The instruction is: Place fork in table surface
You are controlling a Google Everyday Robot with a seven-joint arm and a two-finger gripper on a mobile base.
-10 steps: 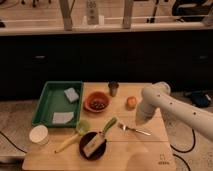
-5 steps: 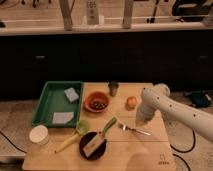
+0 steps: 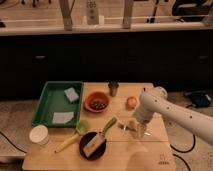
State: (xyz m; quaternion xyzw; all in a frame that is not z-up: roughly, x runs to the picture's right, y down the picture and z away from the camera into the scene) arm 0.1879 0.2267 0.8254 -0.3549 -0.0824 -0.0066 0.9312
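The thin silver fork [image 3: 124, 127] lies flat on the light tan table surface [image 3: 140, 155], right of the middle. Only its two ends show, because my gripper [image 3: 137, 130] hangs right over the rest of it, low to the wood. The white arm [image 3: 165, 112] reaches in from the right. I cannot see whether the gripper touches the fork.
A green tray [image 3: 46, 105] with two sponges sits at the left. A red bowl [image 3: 96, 102], a metal cup [image 3: 113, 88] and an orange fruit [image 3: 131, 102] stand behind. A green-handled utensil [image 3: 108, 125], a yellow-green spoon [image 3: 75, 134], a dark bowl [image 3: 93, 145] and a white cup [image 3: 39, 134] lie in front.
The arm has shifted a little to the left and down, so the gripper now covers more of the fork. The fork stays on the table.
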